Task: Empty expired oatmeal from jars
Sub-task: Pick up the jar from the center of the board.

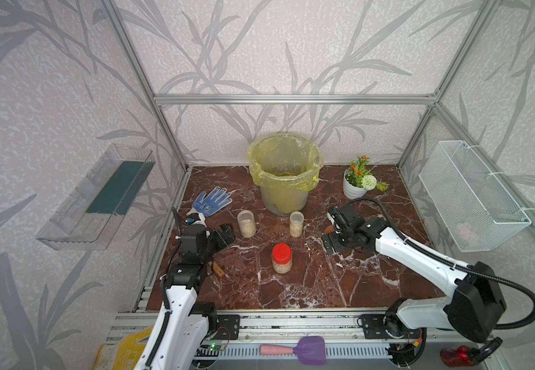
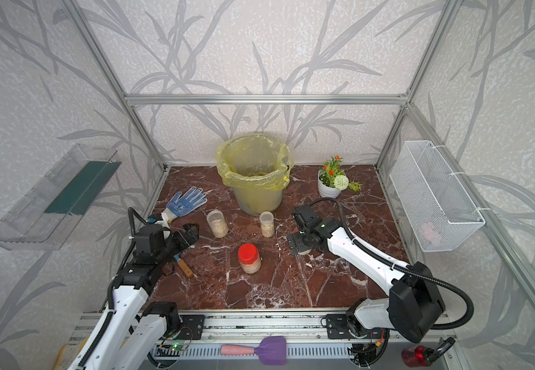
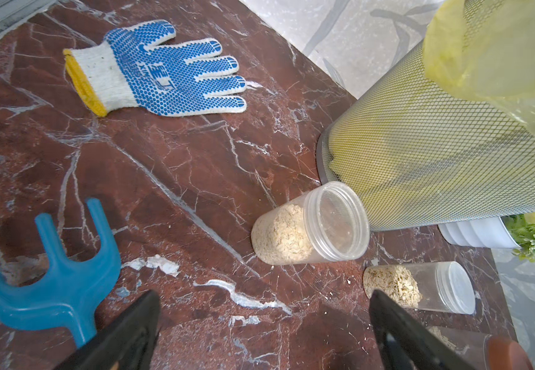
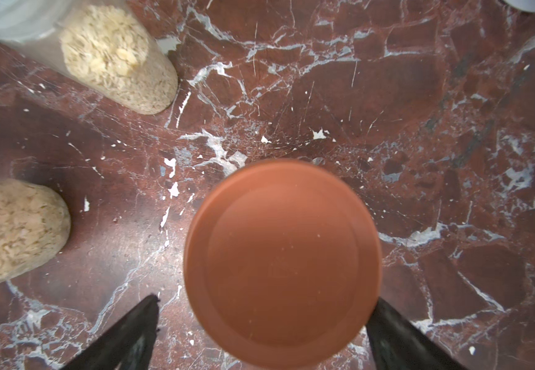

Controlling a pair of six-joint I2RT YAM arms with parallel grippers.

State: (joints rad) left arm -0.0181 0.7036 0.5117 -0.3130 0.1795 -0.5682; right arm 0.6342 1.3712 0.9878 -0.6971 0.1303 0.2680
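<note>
Right gripper (image 4: 266, 299) has its jaws spread wide, hanging straight over the brown lid (image 4: 282, 262) of one jar with a finger on each side. There's clear daylight on one side, so I wouldn't call it a grip. Left gripper (image 3: 264, 293) is wide apart too and holds nothing, pointed toward the wider clear-lidded jar (image 3: 308, 224) and the slim jar (image 3: 420, 286), both standing just in front of the mesh bin with the yellow bag (image 1: 284, 173). The red-lidded jar (image 1: 281, 258) stands alone mid-table, nearer the robot. All four are upright on the marble tabletop (image 1: 308, 288), lids on, with oatmeal (image 3: 280, 234) filling about the lower half. My guess is these are light, rigid plastic with smooth walls, so probably slippery. I'd pinch the body below the lid and let the other arm twist the cap. The flakes are loose and should pour fast once tipped.
</note>
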